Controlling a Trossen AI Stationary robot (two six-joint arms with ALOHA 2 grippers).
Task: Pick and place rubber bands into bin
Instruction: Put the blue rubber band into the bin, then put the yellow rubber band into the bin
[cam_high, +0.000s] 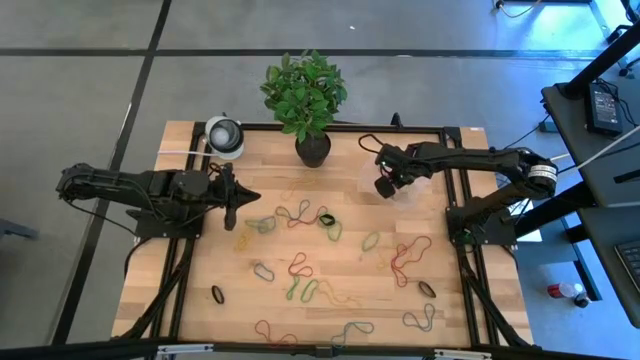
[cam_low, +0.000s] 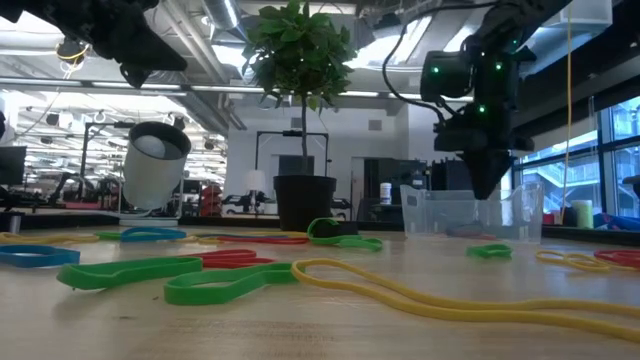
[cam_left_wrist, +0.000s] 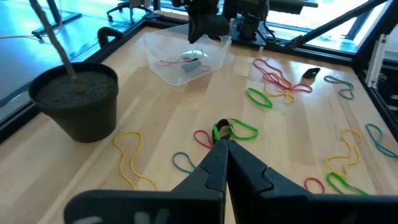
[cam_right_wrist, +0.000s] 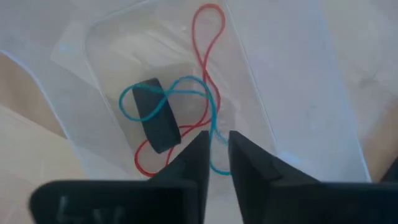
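Nearest the low camera, green, yellow, red and blue rubber bands (cam_low: 225, 283) lie flat and slack on the wooden table (cam_high: 470, 300), scattered from the front edge to the middle. They are thin loops, some twisted into figure-eights, none stacked high.

Over the table's left half, the left gripper (cam_high: 232, 205) hangs above the bands with its fingers pressed together and nothing visible between them, apparently waiting while the other arm works.

Farther back on the right, the right gripper (cam_right_wrist: 215, 144) points straight down into the bin (cam_left_wrist: 184, 57), placed so anything let go falls inside. Its fingers stand slightly parted with a narrow gap. A teal band (cam_right_wrist: 186, 102) lies just beneath the tips, and whether it is still pinched or just dropped is hard to tell; it looks released. The clear, shallow bin also holds a red band (cam_right_wrist: 208, 37) and a thick black band (cam_right_wrist: 155, 121).

Behind, a potted plant (cam_high: 305, 100) and a round white-and-grey object (cam_high: 225, 135) sit at the far edge.
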